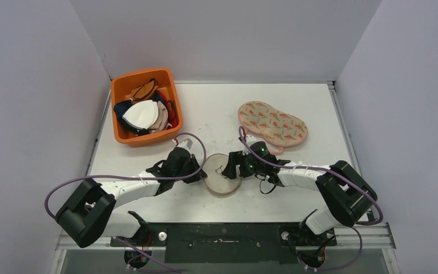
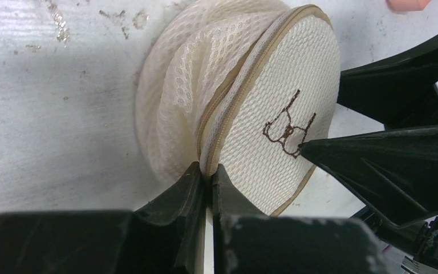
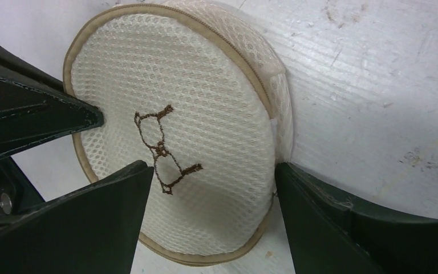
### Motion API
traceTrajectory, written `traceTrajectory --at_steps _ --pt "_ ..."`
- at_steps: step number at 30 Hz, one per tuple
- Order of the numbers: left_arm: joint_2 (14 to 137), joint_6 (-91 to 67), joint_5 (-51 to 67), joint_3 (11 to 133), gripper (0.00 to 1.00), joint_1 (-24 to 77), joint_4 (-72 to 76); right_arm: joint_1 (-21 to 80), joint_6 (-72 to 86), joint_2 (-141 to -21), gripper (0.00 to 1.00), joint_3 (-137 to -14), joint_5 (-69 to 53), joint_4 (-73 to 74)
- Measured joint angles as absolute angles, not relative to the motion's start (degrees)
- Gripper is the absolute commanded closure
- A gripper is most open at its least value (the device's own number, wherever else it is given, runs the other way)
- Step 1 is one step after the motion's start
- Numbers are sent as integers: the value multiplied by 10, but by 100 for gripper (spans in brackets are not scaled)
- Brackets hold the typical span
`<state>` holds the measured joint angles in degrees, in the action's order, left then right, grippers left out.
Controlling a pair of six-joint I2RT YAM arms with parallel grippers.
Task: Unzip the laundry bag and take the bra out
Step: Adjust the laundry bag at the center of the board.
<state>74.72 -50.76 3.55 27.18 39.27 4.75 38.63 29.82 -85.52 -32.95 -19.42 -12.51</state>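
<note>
- Top view: the laundry bag (image 1: 222,174) sits near-right of the orange bin (image 1: 145,108). The left gripper (image 1: 197,171) is on its bin side and the right gripper (image 1: 234,167) is on the opposite side.
- Left wrist: fingers pinched together on the bag's zipper seam (image 2: 228,108), which curves away from them.
- Right wrist: jaws wide apart, straddling the bag and holding nothing. Can't spot the zipper pull.

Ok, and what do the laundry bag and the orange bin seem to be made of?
The laundry bag looks like matte cream mesh fabric, a honeycomb of small holes; tan tape edges its zipper, and the bra outline seems stitched in brown thread. The orange bin is probably smooth moulded plastic, going by its even colour and rounded rim.
</note>
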Motion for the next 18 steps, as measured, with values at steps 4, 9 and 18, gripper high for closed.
traceTrajectory --at_steps 4,9,18 --pt "750 -501 36 283 100 392 49 386 319 -865 22 -322 -216 -156" --pt "766 -493 34 298 100 385 47 383 331 -867 28 -314 -215 -170" --pt "752 -503 38 281 100 353 47 383 342 -855 26 -307 -192 -161"
